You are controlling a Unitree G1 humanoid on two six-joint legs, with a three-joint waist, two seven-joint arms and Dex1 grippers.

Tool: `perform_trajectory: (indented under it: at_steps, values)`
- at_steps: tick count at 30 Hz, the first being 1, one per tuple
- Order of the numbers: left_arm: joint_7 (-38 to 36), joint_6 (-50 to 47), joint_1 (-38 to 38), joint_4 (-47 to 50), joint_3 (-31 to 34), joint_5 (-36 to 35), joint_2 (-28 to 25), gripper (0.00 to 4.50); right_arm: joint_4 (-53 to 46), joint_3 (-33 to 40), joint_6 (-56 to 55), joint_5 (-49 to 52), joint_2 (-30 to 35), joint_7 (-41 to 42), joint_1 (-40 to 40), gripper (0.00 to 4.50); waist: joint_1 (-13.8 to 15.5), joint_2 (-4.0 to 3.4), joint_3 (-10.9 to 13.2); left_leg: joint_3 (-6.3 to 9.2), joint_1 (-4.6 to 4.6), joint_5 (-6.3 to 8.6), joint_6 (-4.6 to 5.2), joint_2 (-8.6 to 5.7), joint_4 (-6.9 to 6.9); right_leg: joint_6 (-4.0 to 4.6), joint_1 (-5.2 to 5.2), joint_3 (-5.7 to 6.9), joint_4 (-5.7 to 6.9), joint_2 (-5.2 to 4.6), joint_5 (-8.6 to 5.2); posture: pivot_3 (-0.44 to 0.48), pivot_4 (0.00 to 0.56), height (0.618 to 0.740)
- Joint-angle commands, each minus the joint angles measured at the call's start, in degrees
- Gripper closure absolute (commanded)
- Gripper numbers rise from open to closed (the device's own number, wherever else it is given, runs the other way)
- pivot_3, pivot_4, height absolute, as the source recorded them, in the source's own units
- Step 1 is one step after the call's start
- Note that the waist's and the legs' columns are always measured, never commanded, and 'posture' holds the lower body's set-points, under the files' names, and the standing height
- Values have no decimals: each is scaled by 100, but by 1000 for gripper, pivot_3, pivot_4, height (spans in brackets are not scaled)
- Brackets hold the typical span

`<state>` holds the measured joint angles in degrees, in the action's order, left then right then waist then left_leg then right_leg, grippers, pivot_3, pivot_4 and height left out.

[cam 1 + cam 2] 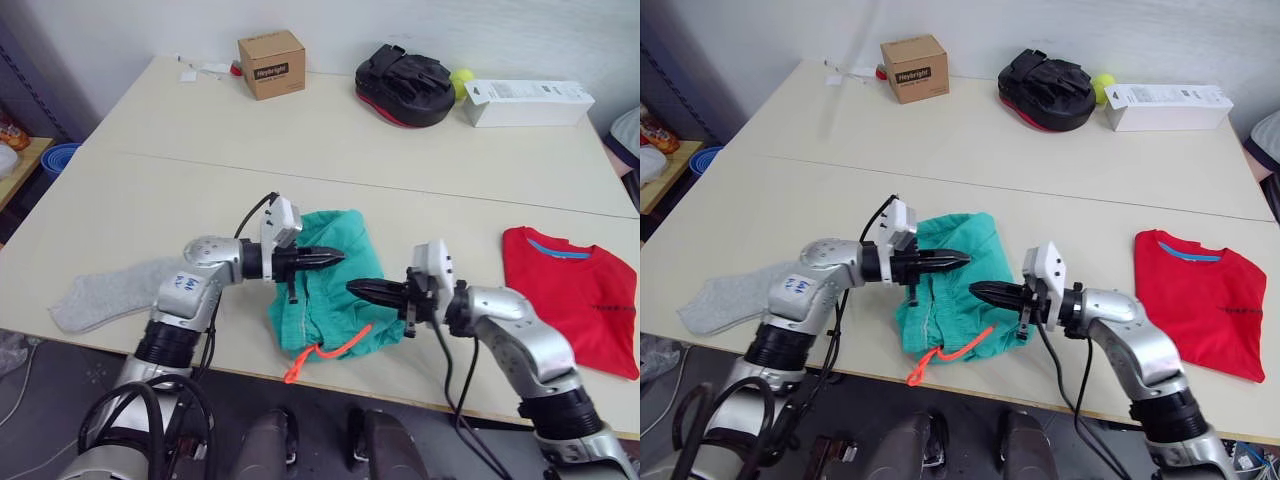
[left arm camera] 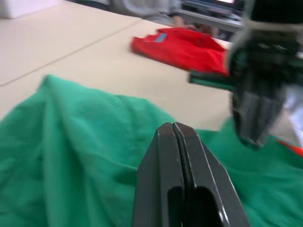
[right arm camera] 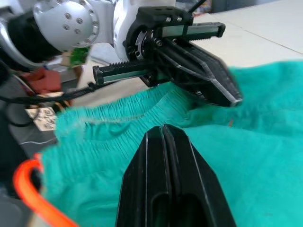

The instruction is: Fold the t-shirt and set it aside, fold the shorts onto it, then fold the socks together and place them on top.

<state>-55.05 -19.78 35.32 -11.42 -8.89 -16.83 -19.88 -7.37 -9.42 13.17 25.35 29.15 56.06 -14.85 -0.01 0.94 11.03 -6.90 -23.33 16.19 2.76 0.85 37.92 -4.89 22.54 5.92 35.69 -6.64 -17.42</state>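
The teal-green shorts (image 1: 345,232) lie bunched near the table's front edge, their orange drawstring (image 1: 335,348) hanging over it. My left gripper (image 1: 338,256) is shut and empty just above the shorts' left part, pointing right. My right gripper (image 1: 355,288) is shut and empty over the shorts' right part, pointing left, so the two tips almost meet. The left wrist view shows shut fingers (image 2: 189,156) over green cloth. In the right wrist view shut fingers (image 3: 180,165) hover by the waistband (image 3: 109,127). The red t-shirt (image 1: 575,290) lies at the right. A grey sock (image 1: 105,292) lies at the left.
Along the table's far edge stand a cardboard box (image 1: 271,63), a black bag (image 1: 405,85), a yellow-green ball (image 1: 462,78) and a long white box (image 1: 527,102). A blue bowl (image 1: 60,158) sits off the table to the left.
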Motion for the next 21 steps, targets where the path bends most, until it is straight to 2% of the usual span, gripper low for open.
perform_trajectory:
  at_steps: [1, 4, 8, 11, 12, 17, 19, 21]
  values:
    - [133, 658, -73, -476, -276, 468, 141, 4500, 514, -181, -970, -571, -58, 236, 82, 4475, -4, 0, 0, -3, 0, 0, 2, -1, 0, -1, 2, -1, 3, 0, 1, 0, 150, 740]
    - [535, 1052, -81, -1066, -256, 754, 345, 4500, 886, -307, -1476, -922, -27, 365, 195, 4475, -4, 0, 0, -4, 4, 0, 3, -1, 2, -1, 0, -2, 6, 0, 1, 0, 150, 740]
    - [1331, 1461, 34, -1694, -101, 1187, 399, 4500, 920, -312, -1694, -1066, 151, 573, 443, 4475, -2, -1, -3, 0, 11, 0, 2, 2, 2, -1, -5, -3, 12, -3, 1, 0, 150, 740]
    - [1559, 1566, 105, -1795, 159, 1118, 339, 4500, 682, -153, -1558, -835, 375, 767, 703, 4475, -2, 1, -5, 4, 22, 2, -2, 2, 2, -1, -13, -4, 15, -7, 1, 0, 150, 740]
    - [1537, 1600, 103, -1780, 210, 1069, 328, 4500, 621, -115, -1510, -769, 422, 799, 752, 4475, -10, 1, -5, 7, 22, 14, -23, 3, 2, -1, -13, -3, 15, -8, 1, 0, 150, 740]
    - [518, 2119, -294, -1007, 468, 505, -57, 4500, 21, 530, -659, 73, 630, 686, 913, 4475, -24, 0, -4, 7, 18, 13, -30, 8, -1, 0, -4, 2, 14, -8, 0, 0, 150, 740]
    - [125, 2144, -463, -593, 615, 187, -230, 4500, -278, 853, 236, 769, 755, 584, 871, 4475, -22, -2, -2, 7, 15, 13, -31, 8, -1, 1, 0, 2, 13, -9, 0, 0, 150, 740]
    - [-224, 2012, -622, -147, 714, -116, -418, 4500, -516, 1166, 1425, 1608, 941, 372, 790, 4135, -15, -4, -1, 12, 12, 16, -35, 8, -1, 2, -1, 2, 11, -14, 0, 0, 150, 740]
